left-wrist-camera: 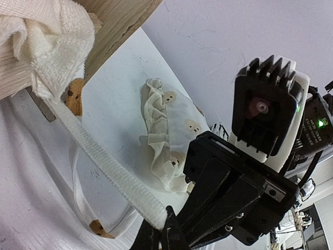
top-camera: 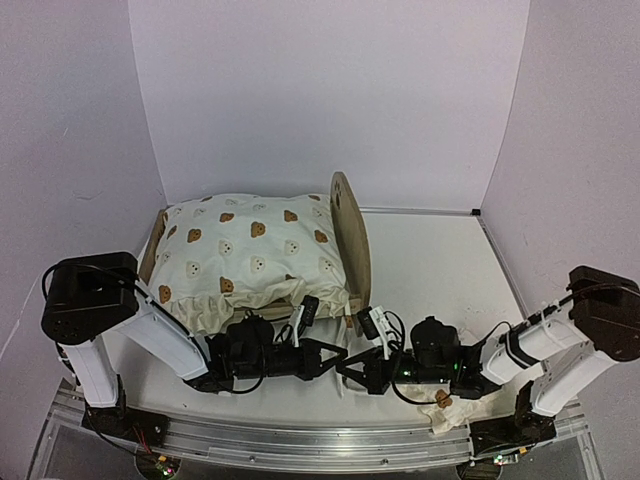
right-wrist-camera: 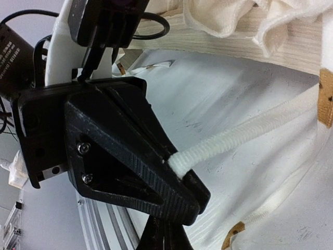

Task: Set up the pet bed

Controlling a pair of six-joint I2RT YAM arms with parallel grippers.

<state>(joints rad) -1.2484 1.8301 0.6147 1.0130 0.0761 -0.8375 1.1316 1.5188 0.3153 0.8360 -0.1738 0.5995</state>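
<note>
White tabletop [top-camera: 430, 270], lilac walls [top-camera: 320, 100]. Bed [top-camera: 352, 235] stood just beyond both pincers: stiff pale wood, probably light, best taken by its side rail. Left pincer [right-wrist-camera: 182, 172] was clamped on the cushion's [top-camera: 250, 250] soft, ribbed, floppy tie [right-wrist-camera: 244, 135]; right pincer [top-camera: 345, 378] was shut, apparently empty.

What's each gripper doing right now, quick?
Left gripper: closed on the white tie of the cushion.
Right gripper: closed, tips right by that tie's end; whether it grips anything cannot be told.
</note>
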